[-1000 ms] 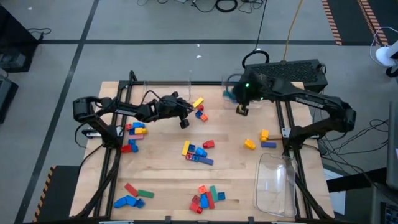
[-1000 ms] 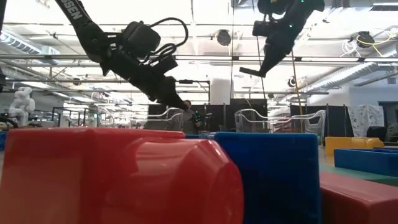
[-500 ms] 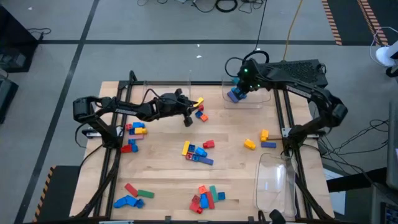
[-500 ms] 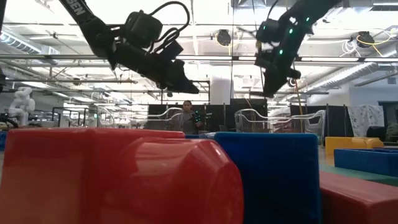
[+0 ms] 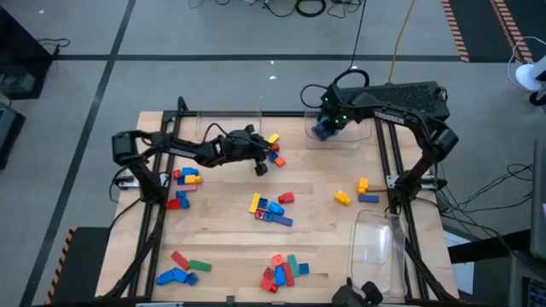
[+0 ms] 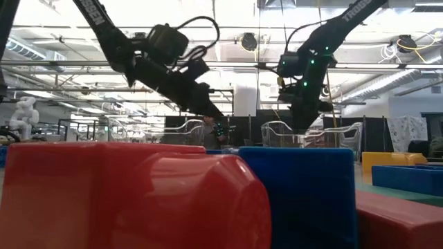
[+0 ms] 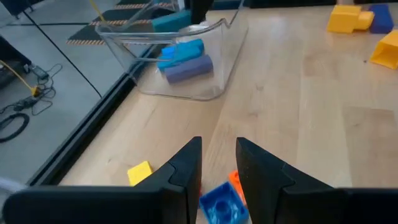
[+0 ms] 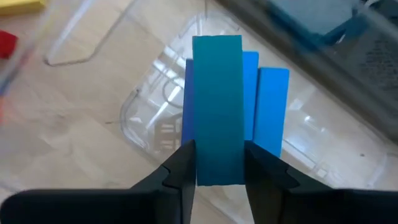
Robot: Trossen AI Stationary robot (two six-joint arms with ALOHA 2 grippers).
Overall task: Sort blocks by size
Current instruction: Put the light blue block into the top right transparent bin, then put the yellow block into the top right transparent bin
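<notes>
A wooden table (image 5: 324,230) is seen from above, with two dark robot arms reaching over it and small coloured toy blocks scattered in loose clusters. The step in hand looks like a drop-off: the right gripper (image 8: 219,163) hangs over a clear plastic tray (image 5: 339,138) at the far edge of the table, right of centre, and its two fingers are clamped on the sides of a long teal block (image 8: 217,109) held level above that tray. Three blue and purple-blue blocks (image 8: 268,106) already lie in the tray beneath it, so this tray seems to be the place for the longer pieces. The next move calls for lowering the teal block a little and parting the fingers so it settles beside the others without bouncing out over the low wall. The left gripper (image 7: 217,163) hovers over the far middle part of the table, just beside a small cluster with a yellow block (image 5: 272,139), and a blue block (image 7: 219,200) and an orange block (image 7: 237,182) lie just below its fingertips. Its fingers stand slightly apart with bare wood showing between them, and they appear to hold nothing, though the fingertips hide part of the blue block. More blocks wait in the middle (image 5: 271,208), at the near edge (image 5: 284,269) and on the left (image 5: 184,176), and a second clear tray (image 5: 379,247) sits at the near right, so much of the sorting is not yet done.
</notes>
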